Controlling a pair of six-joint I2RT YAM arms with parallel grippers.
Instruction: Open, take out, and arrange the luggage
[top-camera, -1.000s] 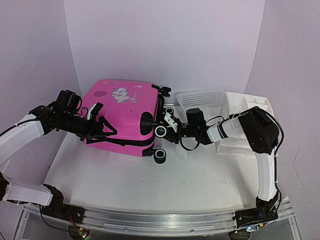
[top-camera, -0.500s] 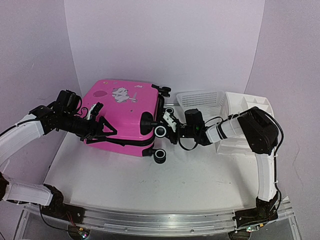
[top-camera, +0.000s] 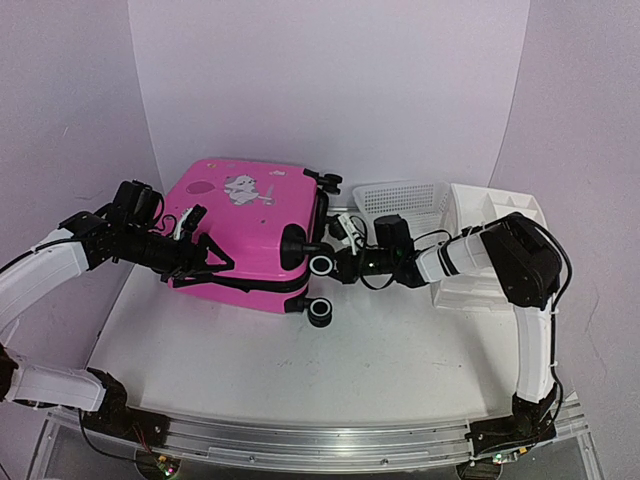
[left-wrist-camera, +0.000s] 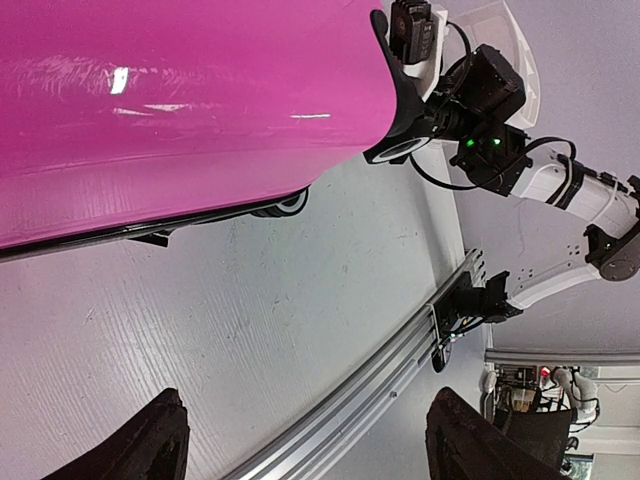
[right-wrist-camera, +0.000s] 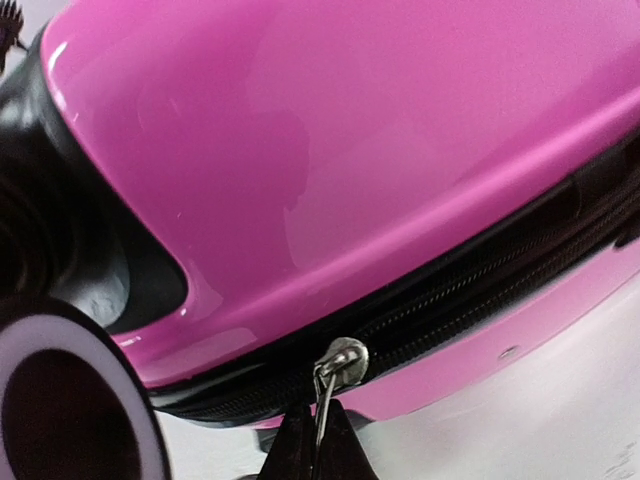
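Observation:
The hot-pink luggage (top-camera: 245, 235) lies flat on the table with its black wheels (top-camera: 321, 264) towards the right. It fills the top of the left wrist view (left-wrist-camera: 180, 110). My right gripper (top-camera: 343, 262) is at the wheel end. In the right wrist view the gripper (right-wrist-camera: 312, 445) is shut on the metal zipper pull (right-wrist-camera: 335, 362), which sits on the black zipper trim (right-wrist-camera: 470, 290). My left gripper (top-camera: 205, 257) hovers by the suitcase's near left side. It is open and empty (left-wrist-camera: 310, 430), with its fingers (left-wrist-camera: 165, 440) spread wide over the table.
A white mesh basket (top-camera: 400, 198) and a white drawer organizer (top-camera: 495, 220) stand at the back right, just behind my right arm. The metal rail (left-wrist-camera: 420, 340) runs along the table's near edge. A second wheel (top-camera: 320, 311) juts out at the suitcase's near corner.
My right wrist has shifted and turned at the wheel end, still holding the zipper pull. The luggage and the left arm have not visibly moved.

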